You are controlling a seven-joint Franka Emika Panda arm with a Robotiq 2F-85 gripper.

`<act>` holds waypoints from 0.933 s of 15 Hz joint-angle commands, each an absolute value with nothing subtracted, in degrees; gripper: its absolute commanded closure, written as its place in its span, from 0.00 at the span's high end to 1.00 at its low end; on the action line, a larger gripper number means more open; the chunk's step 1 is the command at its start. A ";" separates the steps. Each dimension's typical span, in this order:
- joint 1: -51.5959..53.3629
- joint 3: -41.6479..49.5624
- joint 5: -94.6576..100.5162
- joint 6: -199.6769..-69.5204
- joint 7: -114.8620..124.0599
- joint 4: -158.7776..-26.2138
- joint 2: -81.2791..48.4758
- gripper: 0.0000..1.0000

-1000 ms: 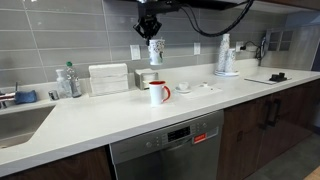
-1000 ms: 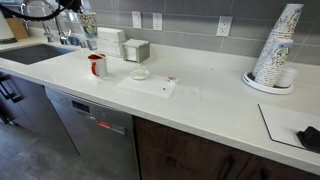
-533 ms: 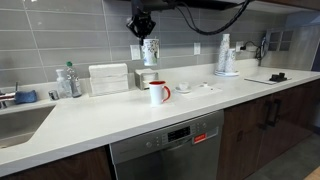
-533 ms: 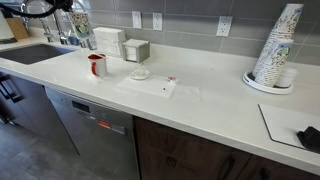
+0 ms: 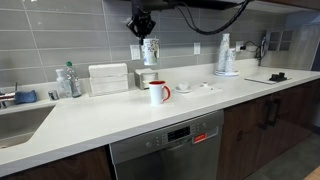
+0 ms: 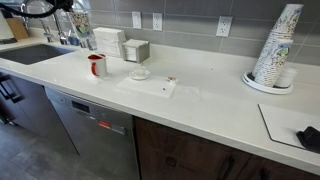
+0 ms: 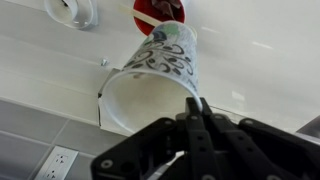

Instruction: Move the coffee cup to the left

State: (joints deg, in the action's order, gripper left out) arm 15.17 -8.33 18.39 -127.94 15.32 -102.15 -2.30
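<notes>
The coffee cup point(image 5: 151, 50) is a pale cup with a dark speckled pattern. It hangs in the air above the counter, in front of the tiled wall, in both exterior views point(image 6: 81, 22). My gripper point(image 5: 145, 28) is shut on its rim from above. In the wrist view the cup point(image 7: 155, 68) hangs open end towards the camera, with my fingers point(image 7: 200, 106) pinched on its rim. The white counter point(image 7: 260, 70) lies below it.
A white mug with red handle and rim point(image 5: 158, 92) stands on the counter under the cup, a saucer point(image 5: 184, 87) beside it. A napkin dispenser point(image 5: 108, 78), a small box point(image 6: 137, 50), bottles point(image 5: 68, 80) and a sink point(image 6: 30, 52) are nearby. A stack of paper cups point(image 6: 277, 45) stands far off.
My gripper carried the cup a little way along the wall towards the sink side about a second ago. Over the last half second it has kept moving.
</notes>
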 commanded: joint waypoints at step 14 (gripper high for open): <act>20.22 -13.52 18.30 -131.76 12.77 -99.13 -13.42 0.01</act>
State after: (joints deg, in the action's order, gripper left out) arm 18.93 -14.83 15.57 -131.24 10.35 -97.67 -12.83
